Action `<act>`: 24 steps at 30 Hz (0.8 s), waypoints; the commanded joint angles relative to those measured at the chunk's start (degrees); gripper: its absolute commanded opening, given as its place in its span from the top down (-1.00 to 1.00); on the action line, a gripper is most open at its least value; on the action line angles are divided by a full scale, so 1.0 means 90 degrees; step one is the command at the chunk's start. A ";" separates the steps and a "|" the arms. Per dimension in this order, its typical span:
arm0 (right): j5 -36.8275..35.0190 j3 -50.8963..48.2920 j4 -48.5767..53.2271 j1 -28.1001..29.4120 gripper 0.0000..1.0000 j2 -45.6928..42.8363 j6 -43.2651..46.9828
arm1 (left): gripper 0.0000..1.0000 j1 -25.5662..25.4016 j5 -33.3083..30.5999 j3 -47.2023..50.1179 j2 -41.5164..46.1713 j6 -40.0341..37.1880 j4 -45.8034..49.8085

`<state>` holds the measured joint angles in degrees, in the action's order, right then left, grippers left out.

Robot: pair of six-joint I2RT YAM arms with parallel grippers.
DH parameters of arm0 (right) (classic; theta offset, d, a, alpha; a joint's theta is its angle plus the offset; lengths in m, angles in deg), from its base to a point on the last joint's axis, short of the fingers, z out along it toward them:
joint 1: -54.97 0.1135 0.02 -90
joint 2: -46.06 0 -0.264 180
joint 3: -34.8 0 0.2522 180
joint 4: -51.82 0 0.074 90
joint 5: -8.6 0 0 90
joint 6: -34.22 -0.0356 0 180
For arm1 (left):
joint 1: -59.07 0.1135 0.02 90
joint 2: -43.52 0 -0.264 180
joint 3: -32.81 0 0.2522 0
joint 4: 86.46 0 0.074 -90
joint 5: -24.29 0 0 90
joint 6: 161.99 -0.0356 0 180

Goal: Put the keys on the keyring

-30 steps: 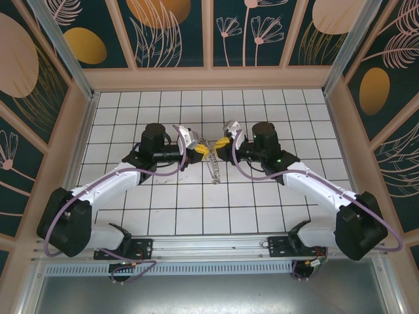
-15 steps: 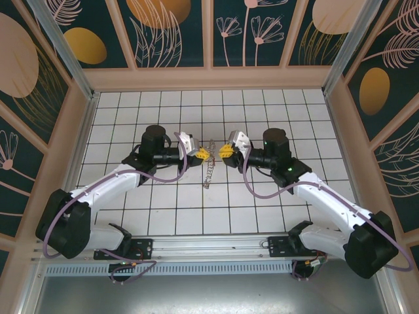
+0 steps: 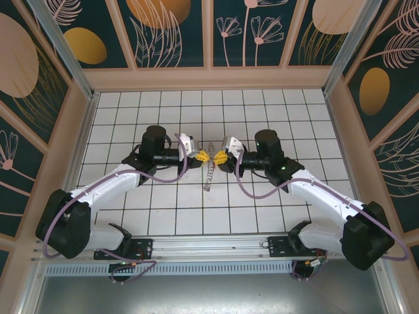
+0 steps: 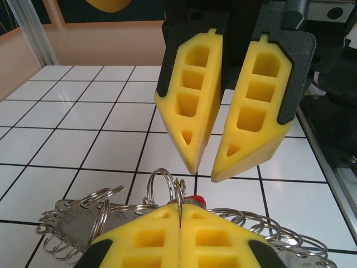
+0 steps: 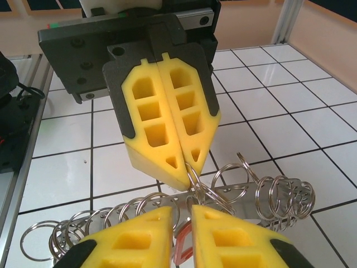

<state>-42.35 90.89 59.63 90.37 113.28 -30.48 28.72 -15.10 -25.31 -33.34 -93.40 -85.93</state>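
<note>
Swung right fingers (image 4: 251,123) back in, tip-to-tip with left fingers (image 5: 150,134) clenched on keyring (image 4: 70,223). Narrowly parted on right, nothing visibly held. Probably lining up to thread.

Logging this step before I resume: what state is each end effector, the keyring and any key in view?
keyring: pinched by one small ring in the left end effector.
left end effector: shut on the keyring.
right end effector: open, jaws narrowly apart, facing the left one.
red-tagged key: among the small rings; threaded or not, cannot tell.
</note>
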 commanded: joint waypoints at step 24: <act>-0.0195 0.0215 0.0181 0.0066 0.53 0.0024 0.0635 | 1.00 -0.0023 0.0318 -0.0243 0.0093 -0.0147 -0.0061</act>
<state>-43.47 91.04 60.02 90.72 115.60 -26.97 28.72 -14.51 -25.42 -33.34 -93.42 -85.78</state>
